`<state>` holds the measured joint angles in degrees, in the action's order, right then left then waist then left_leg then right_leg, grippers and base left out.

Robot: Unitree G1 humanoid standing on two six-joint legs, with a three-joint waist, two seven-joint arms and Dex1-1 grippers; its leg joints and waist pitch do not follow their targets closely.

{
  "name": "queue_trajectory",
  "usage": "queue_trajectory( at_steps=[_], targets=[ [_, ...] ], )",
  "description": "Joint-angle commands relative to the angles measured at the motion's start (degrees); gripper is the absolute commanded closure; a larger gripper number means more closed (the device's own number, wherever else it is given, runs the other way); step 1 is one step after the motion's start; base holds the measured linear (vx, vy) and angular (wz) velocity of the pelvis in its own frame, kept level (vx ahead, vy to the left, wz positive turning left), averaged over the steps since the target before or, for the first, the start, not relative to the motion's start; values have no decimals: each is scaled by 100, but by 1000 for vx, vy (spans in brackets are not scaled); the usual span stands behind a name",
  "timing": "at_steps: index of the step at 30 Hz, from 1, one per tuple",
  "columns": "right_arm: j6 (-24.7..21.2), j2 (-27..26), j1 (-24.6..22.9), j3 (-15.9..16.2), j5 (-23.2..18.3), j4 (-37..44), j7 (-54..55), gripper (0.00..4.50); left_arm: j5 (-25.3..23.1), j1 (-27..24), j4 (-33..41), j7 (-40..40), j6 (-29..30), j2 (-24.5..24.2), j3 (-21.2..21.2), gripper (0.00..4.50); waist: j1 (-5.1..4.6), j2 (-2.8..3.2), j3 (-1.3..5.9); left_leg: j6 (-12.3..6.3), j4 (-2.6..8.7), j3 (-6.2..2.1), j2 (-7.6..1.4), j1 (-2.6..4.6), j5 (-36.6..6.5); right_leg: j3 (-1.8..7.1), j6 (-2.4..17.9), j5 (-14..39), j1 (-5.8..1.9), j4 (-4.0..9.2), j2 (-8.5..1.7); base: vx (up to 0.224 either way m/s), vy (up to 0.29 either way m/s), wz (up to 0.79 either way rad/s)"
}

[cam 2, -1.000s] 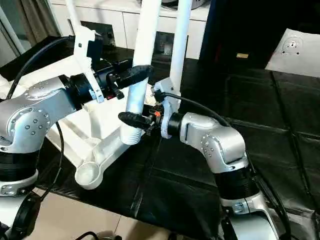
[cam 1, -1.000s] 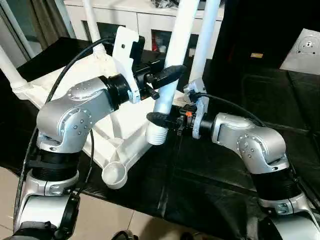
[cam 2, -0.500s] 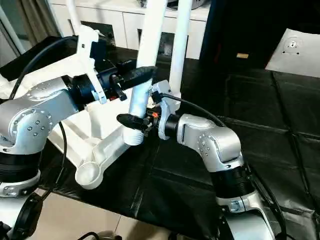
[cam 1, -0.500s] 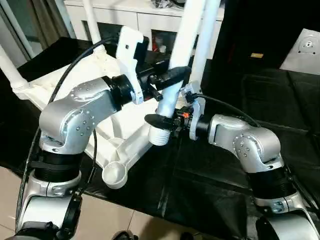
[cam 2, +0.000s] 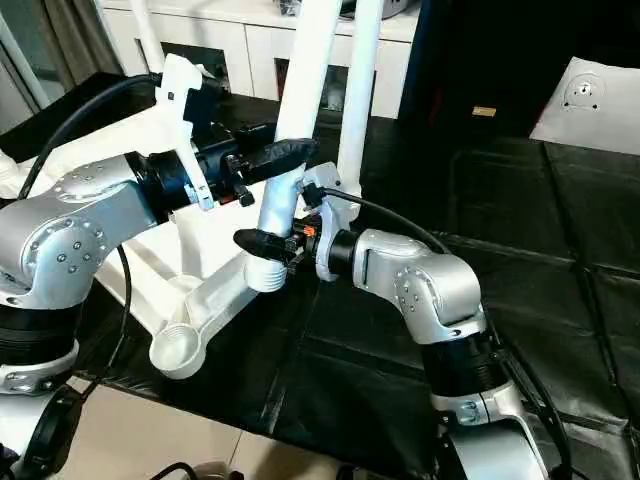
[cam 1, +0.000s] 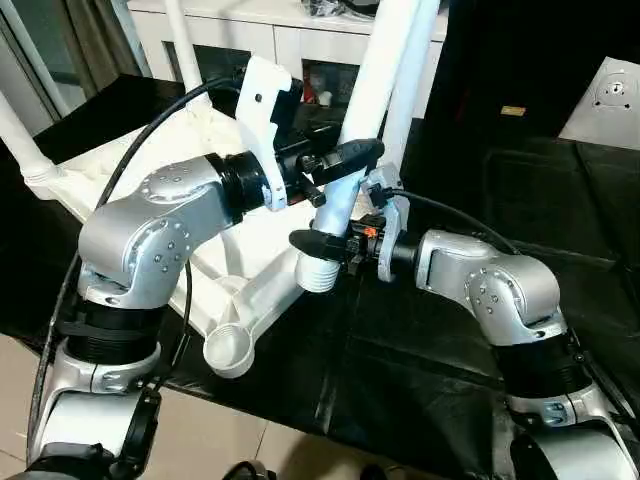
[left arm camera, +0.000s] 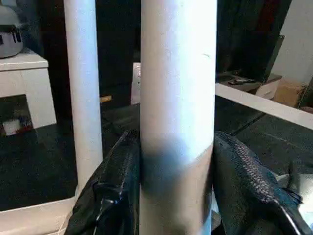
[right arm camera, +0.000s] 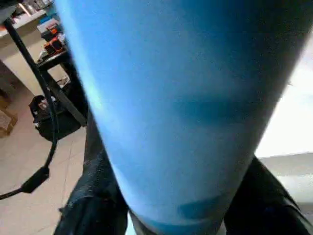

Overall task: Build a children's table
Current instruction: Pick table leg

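Observation:
The children's table top (cam 1: 150, 170) lies upside down on a black-covered surface, ribbed underside up. Three white legs stand screwed in: one at the far left (cam 1: 18, 135), one at the back (cam 1: 180, 40), one behind the grippers (cam 1: 412, 70). A fourth white leg (cam 1: 365, 95) leans in the air, its threaded end (cam 1: 315, 272) just above the frame. My left gripper (cam 1: 340, 165) is shut on it higher up, its black fingers (left arm camera: 117, 171) pressed to both sides. My right gripper (cam 1: 322, 245) is shut on it just above the thread. An empty corner socket (cam 1: 228, 350) faces me at the near edge.
A white cabinet (cam 1: 290, 40) stands behind the work. A white panel (cam 1: 610, 95) lies at the back right on the black cover (cam 1: 450, 360). The cover's front edge drops to a tiled floor (cam 1: 240, 440). A black cable (cam 1: 150, 125) loops over my left forearm.
The held leg has tilted, its top swinging to the right, while its threaded end stays in about the same spot. My left gripper has shifted right with it.

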<state>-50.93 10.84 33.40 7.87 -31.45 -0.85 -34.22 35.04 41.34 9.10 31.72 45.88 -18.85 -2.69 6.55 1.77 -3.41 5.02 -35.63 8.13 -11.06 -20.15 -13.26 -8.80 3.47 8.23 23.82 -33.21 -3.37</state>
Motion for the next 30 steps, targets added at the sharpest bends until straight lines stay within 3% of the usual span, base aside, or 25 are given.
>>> queue_trajectory(
  at_steps=[1, 6, 8, 10, 12, 13, 14, 16, 21, 23, 25, 27, 29, 30],
  targets=[
    [-45, 11, 65, -117, 13, -35, 71, 249, -12, 126, 177, 64, -8, -25, -50, 272, 7, -18, 516, -236, 342, -15, -174, -61, 384, 387, 56, 1515, -465, 310, -490, 0, 0, 0],
    [-11, -49, 25, -174, 29, -35, 164, 254, 172, 146, 208, -170, 163, 189, 149, 272, 8, -22, 517, -234, 338, -7, -169, -70, 369, 388, 75, 1520, -472, 318, -495, 0, 0, 0],
    [59, -87, -12, -172, 39, 13, 182, 255, 527, 153, 290, -189, 259, 374, 347, 272, 12, -21, 516, -235, 337, -2, -163, -68, 354, 386, 64, 1549, -471, 323, -495, 0, 0, 0],
    [227, -154, -65, -164, 131, 55, 282, 256, 827, 144, 406, -143, 337, 502, 438, 216, 18, 7, 518, -224, 332, -7, -166, -67, 356, 380, 83, 1552, -463, 322, -501, 0, 0, 0],
    [245, -204, -84, -184, 169, 71, 392, 256, 998, 129, 473, -107, 384, 567, 476, 203, 17, 21, 519, -224, 335, -11, -166, -59, 338, 375, 79, 1560, -457, 330, -491, 0, 0, 0],
    [209, -232, -89, -200, 169, 78, 451, 256, 1163, 120, 514, -134, 436, 656, 541, 199, 18, -5, 518, -205, 337, -9, -176, -78, 340, 377, 152, 1511, -466, 328, -500, 0, 0, 0],
    [159, -277, -93, -232, 173, 96, 535, 256, 1315, 114, 558, -189, 447, 794, 628, 188, 12, 23, 518, -203, 331, -10, -173, -70, 332, 378, 160, 1493, -463, 319, -491, 0, 0, 0],
    [174, -322, -111, -269, 172, 119, 580, 256, 1188, 74, 606, -134, 229, 852, 608, 160, 6, 29, 511, -233, 340, -9, -157, -67, 266, 369, 84, 1599, -471, 356, -484, 0, 0, 0],
    [408, -411, -211, -388, 186, 156, 715, 256, 1061, -87, 802, 110, 111, 762, 483, 147, 2, 5, 509, -228, 354, -9, -163, -54, 262, 372, -62, 1704, -462, 364, -484, 0, 0, 0],
    [614, -526, -315, -525, 266, 159, 971, 256, 1205, -166, 839, -35, 68, 820, 731, 147, -2, 39, 520, -189, 338, -12, -191, -47, 335, 385, 66, 1567, -440, 337, -494, 0, 0, 0],
    [725, -566, -378, -614, 333, 176, 1130, 257, 1303, -223, 856, -76, 69, 811, 883, 147, -5, 26, 517, -165, 344, -11, -169, -74, 309, 381, 118, 1480, -469, 324, -488, 0, 0, 0],
    [834, -570, -461, -750, 425, 230, 1330, 257, 1386, -330, 866, -60, 101, 703, 1052, 147, -32, -7, 499, -163, 356, 2, -145, -76, 215, 371, 10, 1629, -481, 355, -476, 0, 0, 0],
    [935, -520, -526, -771, 512, 301, 1385, 257, 1343, -426, 878, -8, 79, 554, 1104, 147, -58, 5, 497, -140, 356, 10, -124, -59, 116, 356, -144, 1840, -470, 386, -465, 0, 0, 0],
    [1020, -407, -661, -725, 653, 455, 1435, 257, 1145, -650, 934, 208, 56, 158, 1069, 147, -78, -8, 493, -149, 361, 13, -117, -60, 88, 352, -253, 1924, -472, 398, -450, 0, 0, 0]
  ],
)
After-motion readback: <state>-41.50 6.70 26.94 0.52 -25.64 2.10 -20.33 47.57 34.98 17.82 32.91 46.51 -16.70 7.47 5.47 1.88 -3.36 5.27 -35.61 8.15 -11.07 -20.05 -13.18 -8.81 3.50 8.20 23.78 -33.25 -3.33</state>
